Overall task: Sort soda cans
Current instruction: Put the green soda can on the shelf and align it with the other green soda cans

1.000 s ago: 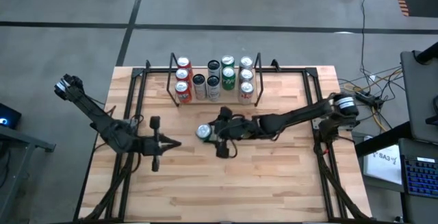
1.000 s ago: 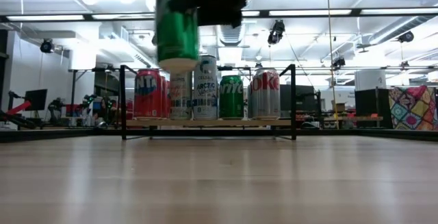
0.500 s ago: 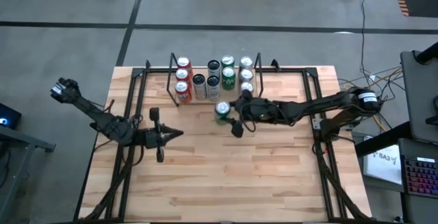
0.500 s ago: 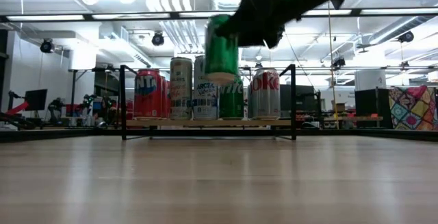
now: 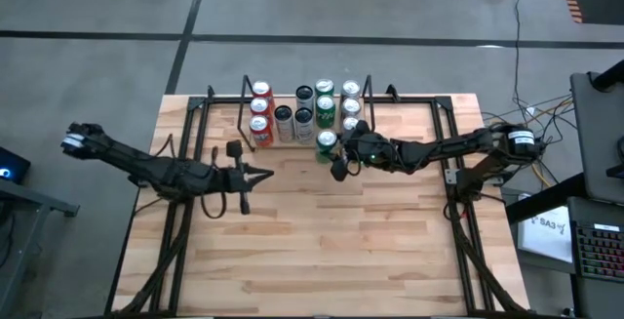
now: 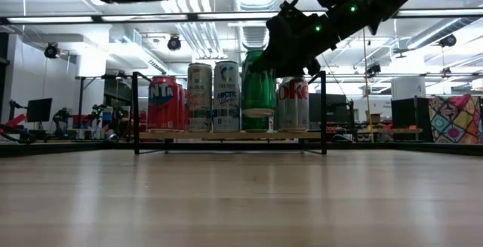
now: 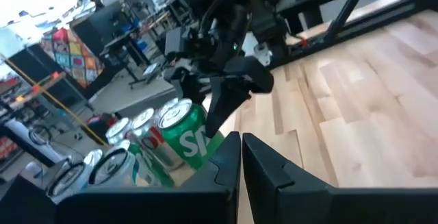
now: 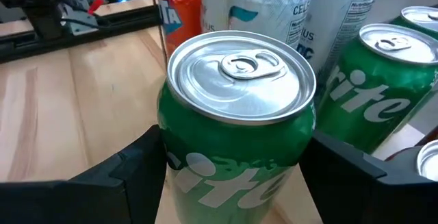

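At rack front | right gripper (image 5: 331,148) jaws clamp green can (image 5: 326,142) | left gripper (image 5: 261,174) jaws closed

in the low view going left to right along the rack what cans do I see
Red can → silver-white can → white can → green can, held by the right end effector → silver can with red lettering.

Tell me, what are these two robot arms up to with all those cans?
They are sorting soda cans into a black wire rack at the far edge of the wooden table. The right gripper holds a green can upright, just above the shelf, at the front of the rack's green row. The other cans stand in rows by colour. The left gripper waits shut over the table, holding nothing.
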